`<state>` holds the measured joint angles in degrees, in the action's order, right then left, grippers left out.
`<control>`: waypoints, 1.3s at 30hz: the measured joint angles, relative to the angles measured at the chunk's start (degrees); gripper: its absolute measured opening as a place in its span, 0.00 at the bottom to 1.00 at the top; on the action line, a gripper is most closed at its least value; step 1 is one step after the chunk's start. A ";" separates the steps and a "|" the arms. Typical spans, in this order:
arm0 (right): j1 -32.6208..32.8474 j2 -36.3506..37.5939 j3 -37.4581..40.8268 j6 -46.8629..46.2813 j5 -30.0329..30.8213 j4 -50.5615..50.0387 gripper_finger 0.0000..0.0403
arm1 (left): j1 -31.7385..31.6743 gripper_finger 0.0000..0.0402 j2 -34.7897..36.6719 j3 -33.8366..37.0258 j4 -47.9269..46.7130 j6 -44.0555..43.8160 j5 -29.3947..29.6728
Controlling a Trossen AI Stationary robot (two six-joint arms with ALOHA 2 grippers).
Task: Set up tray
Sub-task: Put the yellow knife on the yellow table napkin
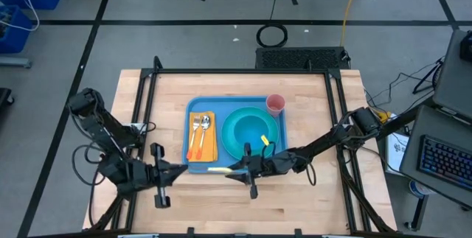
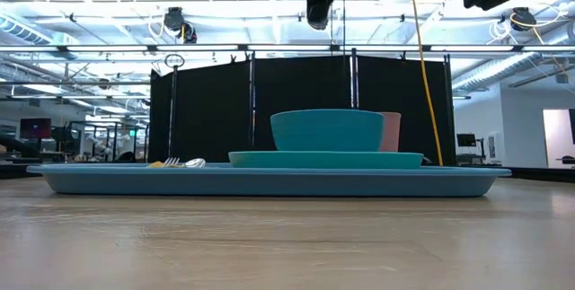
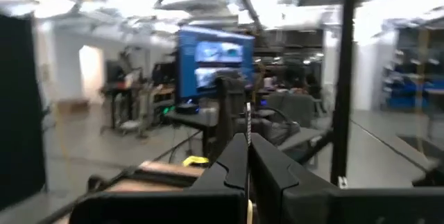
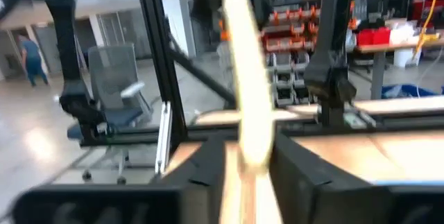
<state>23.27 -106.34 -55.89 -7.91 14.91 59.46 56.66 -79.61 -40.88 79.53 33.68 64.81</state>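
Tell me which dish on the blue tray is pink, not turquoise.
The small pink cup at the tray's far right corner. The plate and the bowl on it are both turquoise.

Light wooden table (image 1: pixel 310 120) in a black frame, blue tray (image 1: pixel 193 110) lying flat on it — near the middle, slightly left

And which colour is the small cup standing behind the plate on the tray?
The cup is pink, best seen in the high view, at the tray's far corner.
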 joint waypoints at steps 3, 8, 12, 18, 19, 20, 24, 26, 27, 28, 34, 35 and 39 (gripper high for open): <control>0.04 -0.09 0.06 -0.41 -0.01 -2.39 0.33 | 0.07 0.01 0.75 0.00 0.47 -0.84 3.70; 0.11 -0.09 0.08 -0.41 -0.25 -6.95 0.44 | 0.50 0.01 1.88 0.00 0.07 0.11 4.17; 0.48 -0.09 0.09 -1.76 -5.25 -13.81 0.47 | 2.22 0.00 3.60 0.00 -0.02 -0.80 10.35; 0.46 -0.09 0.12 -5.34 -9.13 -18.04 0.48 | 5.61 0.00 5.51 0.00 -4.87 -6.59 10.72; 0.48 -0.09 0.12 -5.33 -9.12 -17.49 0.47 | 6.02 0.00 5.85 0.00 -7.32 -9.49 10.66; 0.48 -0.09 0.12 -5.37 -9.08 -17.15 0.47 | 6.31 0.00 6.14 0.00 -10.03 -12.39 10.38; 0.48 -0.09 0.14 -7.36 -7.33 -17.07 0.47 | 6.44 0.00 6.82 0.00 -23.92 -25.96 9.36; 0.48 -0.09 0.12 -8.04 -7.53 -16.79 0.47 | 5.71 0.00 6.96 0.00 -29.53 -33.49 6.37; 0.48 -0.07 0.14 -8.08 -7.63 -16.80 0.48 | 5.14 0.00 6.98 0.00 -31.65 -36.70 4.38; 0.59 -0.08 0.14 -8.06 -7.81 -16.82 0.48 | 4.58 0.00 6.99 0.00 -33.52 -39.32 2.63; 1.31 -0.07 0.14 -8.83 -13.47 -15.03 0.48 | 0.08 0.00 7.01 0.00 -41.08 -49.61 -4.13; 1.64 -0.08 0.14 -9.09 -13.55 -15.12 0.48 | -0.82 0.00 7.01 0.00 -42.12 -51.17 -6.00; 2.69 -0.07 0.14 -9.63 -13.57 -15.52 0.48 | -4.67 0.00 7.01 0.00 -45.95 -56.15 -11.58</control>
<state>25.95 -106.42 -55.75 -17.54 1.33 43.94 51.99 -72.60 -40.88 33.59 -22.47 53.23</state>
